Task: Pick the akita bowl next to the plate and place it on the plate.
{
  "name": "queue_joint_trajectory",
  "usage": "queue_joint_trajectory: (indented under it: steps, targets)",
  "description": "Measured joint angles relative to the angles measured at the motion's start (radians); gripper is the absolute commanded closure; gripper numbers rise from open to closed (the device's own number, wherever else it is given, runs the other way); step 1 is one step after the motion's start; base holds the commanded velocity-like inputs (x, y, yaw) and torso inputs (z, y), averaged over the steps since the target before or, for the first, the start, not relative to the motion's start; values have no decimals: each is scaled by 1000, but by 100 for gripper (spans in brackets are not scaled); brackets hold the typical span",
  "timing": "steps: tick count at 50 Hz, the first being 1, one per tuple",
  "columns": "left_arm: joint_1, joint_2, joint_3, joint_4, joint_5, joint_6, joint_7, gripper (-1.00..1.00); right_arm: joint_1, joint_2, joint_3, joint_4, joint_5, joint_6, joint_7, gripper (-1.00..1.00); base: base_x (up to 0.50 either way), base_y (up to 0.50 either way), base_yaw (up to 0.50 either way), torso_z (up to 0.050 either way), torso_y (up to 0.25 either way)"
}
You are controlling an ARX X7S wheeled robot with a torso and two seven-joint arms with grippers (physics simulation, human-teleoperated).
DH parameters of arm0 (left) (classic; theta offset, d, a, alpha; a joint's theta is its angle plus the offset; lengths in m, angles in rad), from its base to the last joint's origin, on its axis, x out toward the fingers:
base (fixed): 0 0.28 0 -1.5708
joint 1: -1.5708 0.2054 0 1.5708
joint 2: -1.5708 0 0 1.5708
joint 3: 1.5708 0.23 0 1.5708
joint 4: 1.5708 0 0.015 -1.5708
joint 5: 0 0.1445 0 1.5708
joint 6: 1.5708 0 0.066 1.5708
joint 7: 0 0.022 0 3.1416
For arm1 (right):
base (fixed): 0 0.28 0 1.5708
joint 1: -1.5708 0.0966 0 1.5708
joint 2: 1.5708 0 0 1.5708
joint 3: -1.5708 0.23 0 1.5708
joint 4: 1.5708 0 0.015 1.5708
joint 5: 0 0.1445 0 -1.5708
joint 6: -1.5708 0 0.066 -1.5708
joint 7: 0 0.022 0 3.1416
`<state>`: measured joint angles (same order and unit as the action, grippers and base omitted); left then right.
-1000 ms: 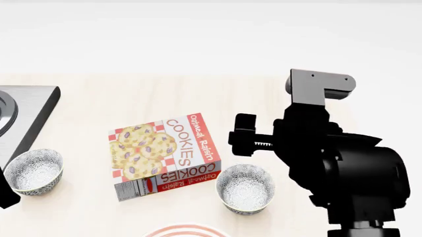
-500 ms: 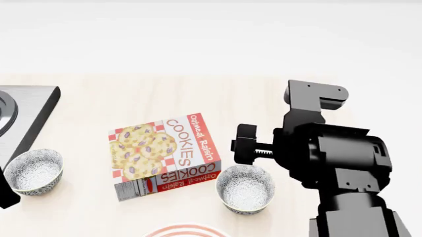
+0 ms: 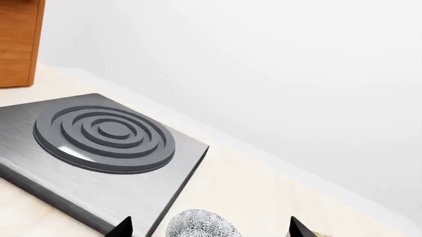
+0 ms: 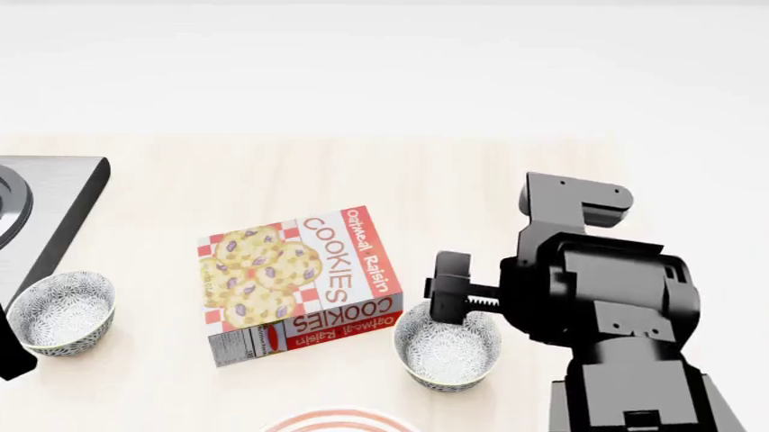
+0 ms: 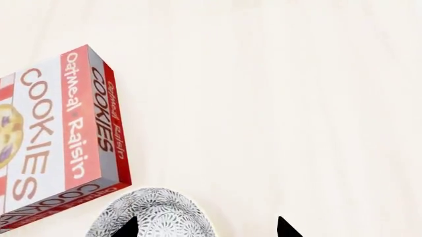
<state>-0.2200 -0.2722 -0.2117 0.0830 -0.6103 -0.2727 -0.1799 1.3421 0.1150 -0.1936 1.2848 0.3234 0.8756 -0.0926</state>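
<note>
The akita bowl [image 4: 447, 353], speckled black and white, stands upright just behind the plate [image 4: 340, 421], of which only a red-ringed sliver shows at the bottom edge of the head view. My right gripper [image 4: 452, 301] hangs open right over this bowl's far rim. In the right wrist view the bowl [image 5: 157, 211] lies toward one fingertip [image 5: 128, 228], and the other fingertip is over bare table. A twin speckled bowl [image 4: 60, 312] sits far left beside the stove, in front of my open left gripper [image 3: 209, 232].
A cookie box [image 4: 297, 281] lies flat just left of the akita bowl, close to it. A grey stove plate [image 3: 99, 143] occupies the far left of the light wooden table [image 4: 481, 180]. A wooden cabinet [image 3: 19, 42] stands beyond the stove.
My right arm has come down and toward me, bringing its gripper from above the table behind the bowl to just over the bowl's rim. The left arm, bowls and box have not moved.
</note>
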Motion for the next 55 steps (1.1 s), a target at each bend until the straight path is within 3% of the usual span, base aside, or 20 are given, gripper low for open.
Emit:
queue_joint_trajectory:
  steps: [35, 55]
  targets:
    - [2, -8, 9, -2, -10, 9, -8, -100, -21, -11, 319, 23, -226, 33, -5, -100, 0, 0, 0, 0, 0]
    - [3, -11, 16, -4, -14, 14, -11, -100, -55, -18, 393, 24, -294, 27, -24, -100, 0, 0, 0, 0, 0]
